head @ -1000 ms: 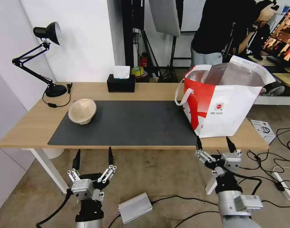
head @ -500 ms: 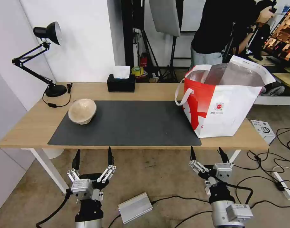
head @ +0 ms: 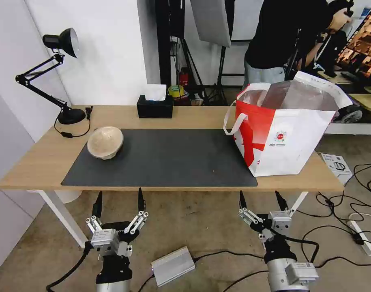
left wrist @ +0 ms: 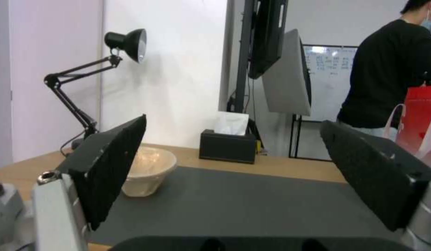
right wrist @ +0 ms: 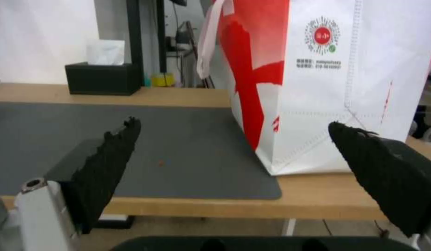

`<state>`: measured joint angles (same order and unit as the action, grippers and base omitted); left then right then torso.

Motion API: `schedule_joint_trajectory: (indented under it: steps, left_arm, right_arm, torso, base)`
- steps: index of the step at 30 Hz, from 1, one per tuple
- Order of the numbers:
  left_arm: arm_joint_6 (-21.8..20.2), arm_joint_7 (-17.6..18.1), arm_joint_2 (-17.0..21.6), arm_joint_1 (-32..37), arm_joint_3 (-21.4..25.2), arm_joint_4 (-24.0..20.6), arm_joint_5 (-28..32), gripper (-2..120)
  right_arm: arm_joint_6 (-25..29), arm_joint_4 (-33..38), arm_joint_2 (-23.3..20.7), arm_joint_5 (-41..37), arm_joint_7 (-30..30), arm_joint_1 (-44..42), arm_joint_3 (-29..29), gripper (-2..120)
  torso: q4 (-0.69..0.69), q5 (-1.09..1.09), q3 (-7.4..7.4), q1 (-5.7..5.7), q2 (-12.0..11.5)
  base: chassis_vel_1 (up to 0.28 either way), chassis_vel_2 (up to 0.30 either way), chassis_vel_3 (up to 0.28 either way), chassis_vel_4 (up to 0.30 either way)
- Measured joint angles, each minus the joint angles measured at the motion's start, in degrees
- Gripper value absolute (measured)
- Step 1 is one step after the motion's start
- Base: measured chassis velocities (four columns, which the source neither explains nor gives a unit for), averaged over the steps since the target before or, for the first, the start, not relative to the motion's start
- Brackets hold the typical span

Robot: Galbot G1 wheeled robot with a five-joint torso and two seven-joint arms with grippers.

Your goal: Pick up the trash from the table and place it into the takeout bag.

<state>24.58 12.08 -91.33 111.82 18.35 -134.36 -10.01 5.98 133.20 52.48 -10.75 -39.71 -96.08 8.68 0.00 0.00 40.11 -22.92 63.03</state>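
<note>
A tan upright paper bowl (head: 105,142), one piece of the trash, sits on the left end of the dark grey mat (head: 165,156) on the light-wood table (head: 39,162); the left wrist view shows the bowl (left wrist: 148,170) too. The takeout bag (head: 284,132) stands open at the table's right end, its white front and red side panel close in the right wrist view (right wrist: 327,80). Below the table's front edge on the left, my left gripper (head: 118,202) hangs open and empty. On the right, also below the front edge, my right gripper (head: 260,198) is open and empty.
A black tissue box (head: 155,106) stands at the table's back edge and a black desk lamp (head: 51,73) at the back left. A silver box (head: 173,265) and cables lie on the floor by my arms. A person stands behind the bag.
My right gripper has dropped from the table's front edge by the bag to below it and shifted slightly left. The left arm, the bowl and the bag have not moved.
</note>
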Motion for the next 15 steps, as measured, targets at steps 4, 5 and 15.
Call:
schedule_joint_trajectory:
  steps: [4, 5, 15]
  left_arm:
    - [0.0, 0.0, 0.0, 0.0, 0.0, 0.0, 0.0, 100]
    - [0.0, 0.0, 0.0, 0.0, 0.0, 0.0, 0.0, 100]
    - [0.0, 0.0, 0.0, 0.2, 0.2, 0.0, 0.0, 100]
  right_arm:
    - [0.0, 0.0, -0.3, 0.0, 0.0, 0.4, 0.2, 100]
    - [0.0, 0.0, -0.3, 0.0, 0.0, 0.4, 0.2, 100]
    - [0.0, 0.1, -0.4, -0.1, 0.1, 0.4, 0.3, 100]
  torso:
    - [0.00, 0.00, 0.00, 0.00, 0.0]
    - [0.00, 0.00, 0.00, 0.00, 0.0]
    - [0.00, 0.00, 0.00, 0.00, 0.0]
  base:
    - [0.000, 0.000, 0.000, 0.000]
    - [0.000, 0.000, 0.000, 0.000]
    - [0.000, 0.000, 0.000, 0.000]
